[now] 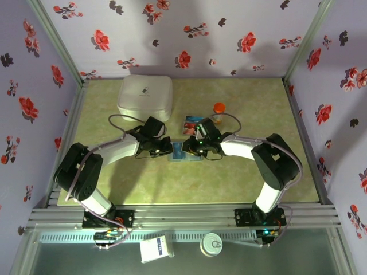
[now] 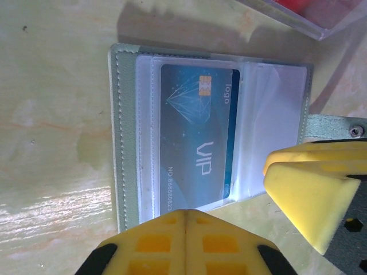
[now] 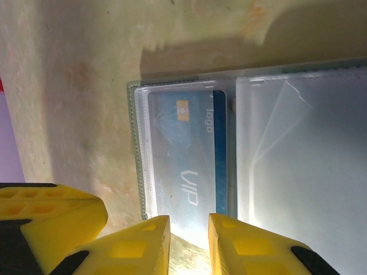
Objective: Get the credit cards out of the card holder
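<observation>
The card holder [image 1: 184, 153] lies open on the table between my two grippers, with its grey-teal stitched edge [image 2: 123, 143] and clear sleeves facing up. One blue-teal credit card [image 2: 195, 143] marked VIP sits inside a sleeve [image 3: 189, 154]. A clear plastic box with red and blue in it stands just behind the holder. My left gripper [image 2: 186, 215] is shut, its tips at the holder's near edge with nothing visibly between them. My right gripper [image 3: 189, 228] is slightly open, its fingers either side of the sleeved card's end. Its yellow finger [image 2: 309, 189] shows at the holder's corner.
An orange-capped bottle [image 1: 218, 112] stands behind the right gripper. A white rounded box [image 1: 145, 97] sits at the back left. A clear-edged red item [image 2: 312, 11] lies just beyond the holder. Floral walls enclose the green mat [image 1: 172, 183].
</observation>
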You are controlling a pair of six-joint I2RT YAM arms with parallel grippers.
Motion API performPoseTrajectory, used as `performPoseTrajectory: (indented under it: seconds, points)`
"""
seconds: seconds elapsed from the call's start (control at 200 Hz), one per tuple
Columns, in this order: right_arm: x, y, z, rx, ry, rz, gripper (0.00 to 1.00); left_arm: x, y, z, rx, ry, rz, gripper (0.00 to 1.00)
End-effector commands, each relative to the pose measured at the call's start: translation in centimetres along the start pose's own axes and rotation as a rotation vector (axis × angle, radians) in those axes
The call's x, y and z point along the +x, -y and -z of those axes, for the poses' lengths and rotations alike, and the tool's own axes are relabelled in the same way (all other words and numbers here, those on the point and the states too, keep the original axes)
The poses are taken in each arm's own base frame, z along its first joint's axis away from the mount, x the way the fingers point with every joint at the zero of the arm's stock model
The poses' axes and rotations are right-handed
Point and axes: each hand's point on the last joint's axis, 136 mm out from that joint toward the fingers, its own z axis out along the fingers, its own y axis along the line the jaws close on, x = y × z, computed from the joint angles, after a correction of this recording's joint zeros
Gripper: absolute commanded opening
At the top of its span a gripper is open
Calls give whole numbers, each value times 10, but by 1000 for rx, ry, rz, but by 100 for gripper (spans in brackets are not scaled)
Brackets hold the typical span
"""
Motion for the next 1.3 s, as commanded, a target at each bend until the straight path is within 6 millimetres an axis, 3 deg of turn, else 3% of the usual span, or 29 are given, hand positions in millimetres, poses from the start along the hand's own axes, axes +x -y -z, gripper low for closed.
performPoseTrajectory:
  seconds: [0.0,0.795,1.295]
  points:
    - [-6,-14,-4,-33,5,3,24,-4,-3,-1,-21,-8,-20,0]
    - [-15,-1,-22,76,-26,20,23,-17,-5,-18,-16,-37,4,0]
    - [-13,2,-26,91,-49,26,23,-4,-30,-34,-87,-103,38,0]
